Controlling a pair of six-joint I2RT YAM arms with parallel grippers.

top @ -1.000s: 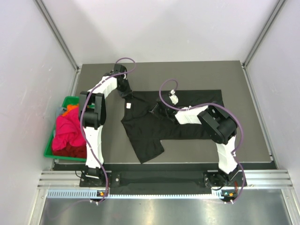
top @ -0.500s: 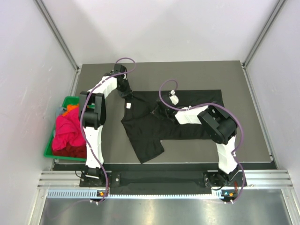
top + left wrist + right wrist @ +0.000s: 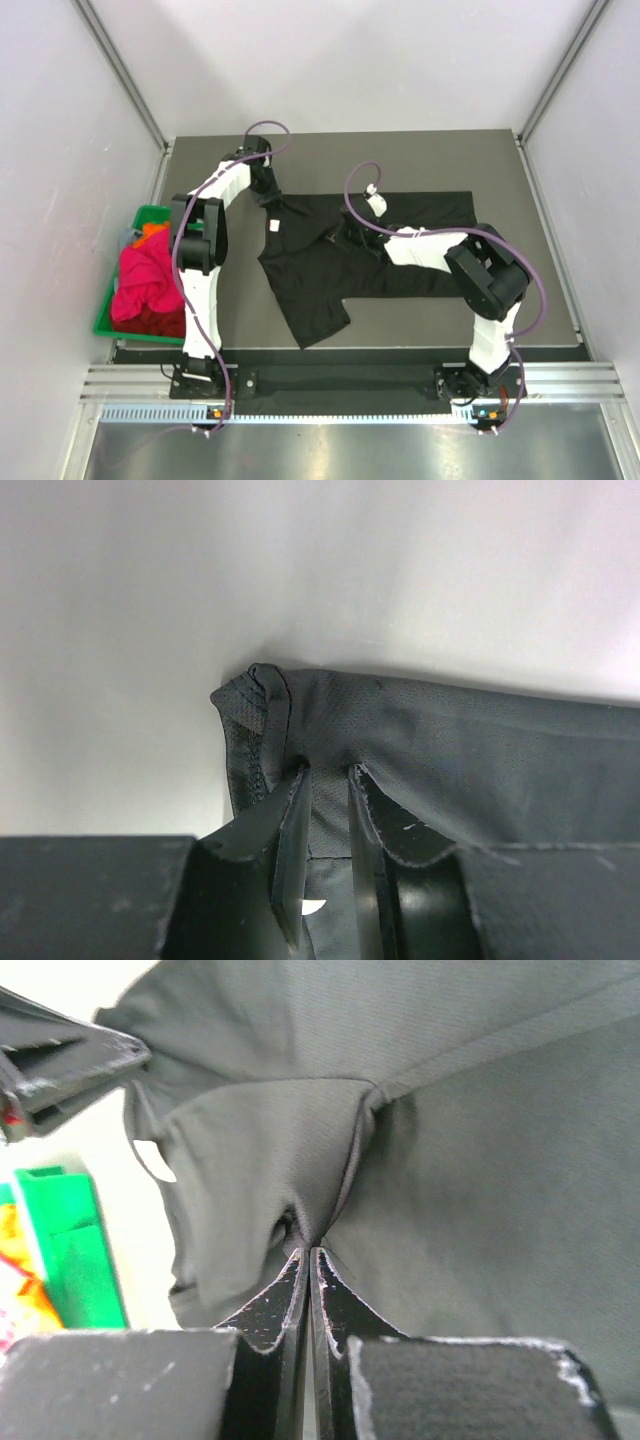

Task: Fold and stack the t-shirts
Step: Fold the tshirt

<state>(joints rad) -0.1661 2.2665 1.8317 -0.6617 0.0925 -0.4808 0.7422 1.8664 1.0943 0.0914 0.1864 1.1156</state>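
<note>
Black shirt (image 3: 310,290) spread on tabletop (image 3: 420,160), partly rumpled. Left end effector (image 3: 325,775) grips its far-left edge, probably the collar. Right end effector (image 3: 308,1252) closed, pinching a fold mid-shirt. Magenta shirt (image 3: 145,275) heaped in bin (image 3: 150,212), left.

Left end effector (image 3: 328,780) pinching black t-shirt (image 3: 310,290), arm outstretched; right end effector (image 3: 310,1252) clamped on it

The jaws pinch the black t-shirt (image 3: 450,750) beside its bunched, stitched corner.
</note>
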